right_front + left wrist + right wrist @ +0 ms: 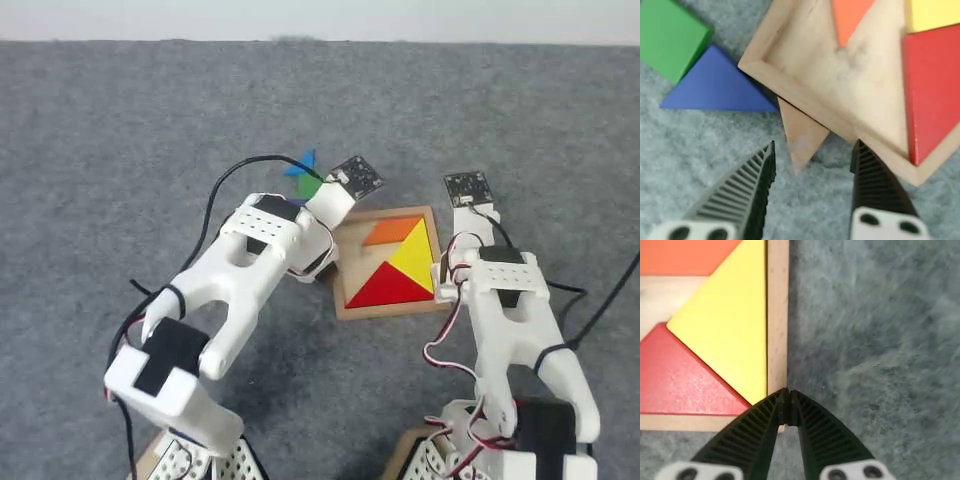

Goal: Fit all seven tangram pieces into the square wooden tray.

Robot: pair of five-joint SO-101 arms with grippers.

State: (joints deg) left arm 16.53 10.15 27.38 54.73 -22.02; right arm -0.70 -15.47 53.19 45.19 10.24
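Note:
The square wooden tray [345, 300] lies between the arms and holds an orange piece [392, 231], a yellow triangle [413, 260] and a red triangle [385, 288]. My left gripper [815, 147] is open just above the carpet by the middle of the tray's [790, 75] left side. A plain wooden triangle [800, 135] lies between its fingers, touching the tray's rim. A blue triangle [717, 87] and a green piece [670, 37] lie on the carpet just beyond. My right gripper [786, 407] is shut, its tips at the tray's rim [777, 315] beside the yellow triangle [727, 325].
Grey carpet covers the whole table. In the high view the blue and green pieces [303, 177] sit by the tray's far left corner, partly under the left arm [260, 250]. Open carpet stretches to the right of the right arm [510, 300].

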